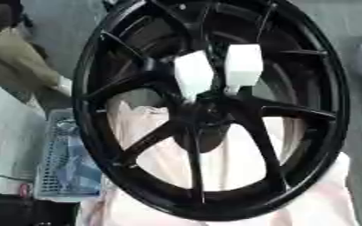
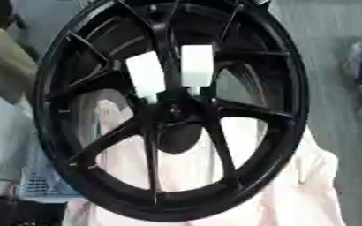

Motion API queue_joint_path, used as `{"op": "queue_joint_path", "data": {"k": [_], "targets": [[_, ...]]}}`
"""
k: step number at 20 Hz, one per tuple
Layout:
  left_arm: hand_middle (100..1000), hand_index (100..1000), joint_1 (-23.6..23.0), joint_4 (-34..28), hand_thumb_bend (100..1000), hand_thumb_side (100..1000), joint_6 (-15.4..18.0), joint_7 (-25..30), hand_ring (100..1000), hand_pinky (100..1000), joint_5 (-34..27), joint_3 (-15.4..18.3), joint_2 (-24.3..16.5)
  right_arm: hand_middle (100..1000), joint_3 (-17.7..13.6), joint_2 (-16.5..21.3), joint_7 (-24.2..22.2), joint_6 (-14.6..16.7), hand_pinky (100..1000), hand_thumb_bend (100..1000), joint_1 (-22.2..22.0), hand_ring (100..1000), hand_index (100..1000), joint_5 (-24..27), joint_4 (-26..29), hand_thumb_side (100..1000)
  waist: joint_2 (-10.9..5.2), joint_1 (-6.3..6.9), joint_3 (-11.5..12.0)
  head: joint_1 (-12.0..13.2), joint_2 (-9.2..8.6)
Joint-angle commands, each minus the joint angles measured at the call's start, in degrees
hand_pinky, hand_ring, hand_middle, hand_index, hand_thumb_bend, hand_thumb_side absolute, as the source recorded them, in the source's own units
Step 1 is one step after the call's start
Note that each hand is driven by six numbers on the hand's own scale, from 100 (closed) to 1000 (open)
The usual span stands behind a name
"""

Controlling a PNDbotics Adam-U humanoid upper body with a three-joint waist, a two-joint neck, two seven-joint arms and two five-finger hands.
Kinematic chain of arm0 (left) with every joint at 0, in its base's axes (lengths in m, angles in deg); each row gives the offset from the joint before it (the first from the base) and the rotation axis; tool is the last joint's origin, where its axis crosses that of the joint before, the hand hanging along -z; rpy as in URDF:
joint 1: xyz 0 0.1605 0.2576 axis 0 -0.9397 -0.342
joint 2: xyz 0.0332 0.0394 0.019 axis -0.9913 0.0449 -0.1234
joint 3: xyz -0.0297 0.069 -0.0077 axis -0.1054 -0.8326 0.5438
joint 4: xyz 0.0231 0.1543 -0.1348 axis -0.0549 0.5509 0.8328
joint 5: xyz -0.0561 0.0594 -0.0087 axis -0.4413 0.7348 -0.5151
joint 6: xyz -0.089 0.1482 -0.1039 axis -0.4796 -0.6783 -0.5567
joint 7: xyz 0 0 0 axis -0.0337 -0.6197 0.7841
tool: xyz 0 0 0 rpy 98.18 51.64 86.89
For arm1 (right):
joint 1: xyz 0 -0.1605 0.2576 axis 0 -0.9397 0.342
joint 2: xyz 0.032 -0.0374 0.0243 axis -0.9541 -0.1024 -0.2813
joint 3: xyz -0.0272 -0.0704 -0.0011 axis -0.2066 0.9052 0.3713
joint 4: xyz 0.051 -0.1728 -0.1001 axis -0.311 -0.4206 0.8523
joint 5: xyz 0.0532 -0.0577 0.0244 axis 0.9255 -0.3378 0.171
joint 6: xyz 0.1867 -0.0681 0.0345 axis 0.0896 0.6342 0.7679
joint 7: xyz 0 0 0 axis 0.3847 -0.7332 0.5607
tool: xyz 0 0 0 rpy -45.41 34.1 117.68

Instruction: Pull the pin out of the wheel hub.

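Two white blocks sit side by side at the middle of the black wheel (image 1: 207, 110), which stands upright and fills nearly the whole view. The left white block (image 1: 193, 74) and the right white block (image 1: 243, 65) lie just above the wheel hub (image 1: 207, 115), each narrowing downward toward it; the right one ends in a thin tip just at the hub. Whether either block is the pin, or part of a robot hand, cannot be told. No black and silver robot hand can be made out in either view, so the state of its fingers cannot be told either. Dark spokes fan out from the hub to the rim. Behind the wheel, showing through the lower gaps between the spokes, lies a pale pink cloth (image 2: 307, 185). At the lower left, partly hidden by the rim, stands a light blue basket (image 1: 60, 167). A grey floor (image 2: 331, 26) fills the upper right.
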Motion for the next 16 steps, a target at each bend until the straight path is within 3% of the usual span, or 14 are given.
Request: {"op": "queue_joint_path", "data": {"k": [1, 16], "targets": [[574, 758, 0.22, -1.09, 100, 732, 0.36, -0.02, 750, 840, 0.07, 0.48, -1.34, 727, -0.85, 1.64, -0.07, 0.25, 732, 100, 0.35, 753, 783, -0.01, 1.06, 543, -1.79, 0.06, -0.06, 0.20, -0.73], [575, 758, 0.21, -1.09, 100, 731, 0.46, -0.12, 751, 839, 0.19, 0.50, -1.56, 728, -0.87, 1.51, 0.01, 0.23, 731, 100, 0.29, 753, 782, 0.09, 1.06, 544, -1.82, 0.16, -0.04, 0.37, -0.63]]}}
